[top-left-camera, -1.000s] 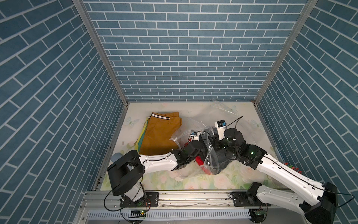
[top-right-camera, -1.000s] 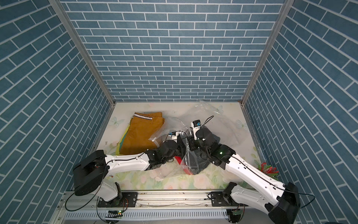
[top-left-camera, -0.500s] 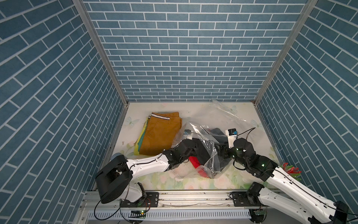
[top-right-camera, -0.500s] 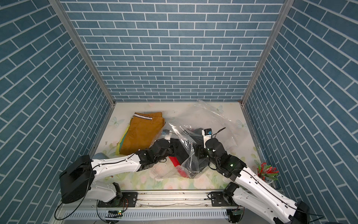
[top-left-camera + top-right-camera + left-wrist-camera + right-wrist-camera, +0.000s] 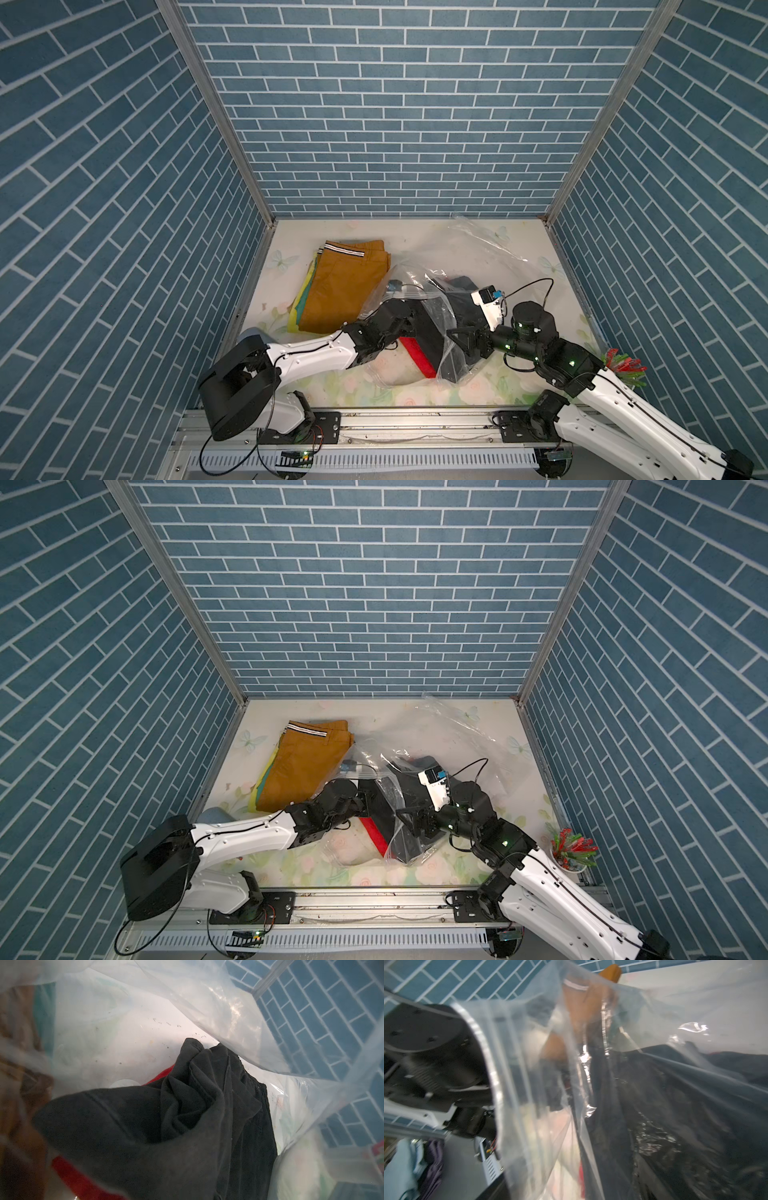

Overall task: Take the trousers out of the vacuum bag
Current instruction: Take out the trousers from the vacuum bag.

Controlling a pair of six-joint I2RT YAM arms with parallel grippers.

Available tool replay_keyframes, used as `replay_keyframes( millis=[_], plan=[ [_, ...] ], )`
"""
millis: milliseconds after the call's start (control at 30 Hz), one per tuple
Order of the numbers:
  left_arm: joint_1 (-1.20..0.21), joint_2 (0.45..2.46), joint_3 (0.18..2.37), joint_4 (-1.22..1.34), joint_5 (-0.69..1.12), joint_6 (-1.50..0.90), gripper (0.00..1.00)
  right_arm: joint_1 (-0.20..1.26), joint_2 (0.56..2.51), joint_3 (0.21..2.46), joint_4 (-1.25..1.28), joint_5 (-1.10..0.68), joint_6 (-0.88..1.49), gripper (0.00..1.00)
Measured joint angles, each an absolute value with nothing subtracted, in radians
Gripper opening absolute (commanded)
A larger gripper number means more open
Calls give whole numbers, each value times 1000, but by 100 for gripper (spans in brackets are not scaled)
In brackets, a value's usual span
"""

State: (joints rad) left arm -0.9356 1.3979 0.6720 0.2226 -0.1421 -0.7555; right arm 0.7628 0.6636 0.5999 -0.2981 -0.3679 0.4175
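The see-through vacuum bag (image 5: pixel 486 249) lies crumpled across the middle and right of the table in both top views. Black trousers (image 5: pixel 432 336) and red trousers (image 5: pixel 417 353) sit in its mouth. My left gripper (image 5: pixel 409 324) reaches into that mouth. Its fingers are hidden, and in the left wrist view the black trousers (image 5: pixel 187 1126) bunch up right against it under the plastic (image 5: pixel 228 1012). My right gripper (image 5: pixel 457 340) stands open beside the bag's near fold, holding nothing. In the right wrist view blurred plastic (image 5: pixel 539 1084) over black cloth (image 5: pixel 675 1105) shows.
A stack of mustard-brown, green and yellow trousers (image 5: pixel 340 286) lies at the left, outside the bag. A grey-blue oval case (image 5: pixel 251 334) sits by the left arm. A cup of red and green clips (image 5: pixel 623 365) stands at the right edge. Brick walls close in three sides.
My right gripper has opened, let go of the bag and moved toward the near edge of the table. The raised plastic has sagged. My left gripper has pulled back leftward, with the black trousers following.
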Motion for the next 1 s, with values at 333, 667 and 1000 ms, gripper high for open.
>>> replay_keyframes(
  millis=[333, 667, 1000],
  plan=[
    [-920, 1398, 661, 235, -126, -760, 0, 763, 516, 622, -224, -606, 422, 89],
    [-919, 1394, 657, 246, -117, -770, 0, 759, 810, 768, -434, 105, 480, 89],
    [-916, 1394, 657, 246, -108, -769, 0, 739, 961, 733, -469, 216, 401, 96]
  ],
)
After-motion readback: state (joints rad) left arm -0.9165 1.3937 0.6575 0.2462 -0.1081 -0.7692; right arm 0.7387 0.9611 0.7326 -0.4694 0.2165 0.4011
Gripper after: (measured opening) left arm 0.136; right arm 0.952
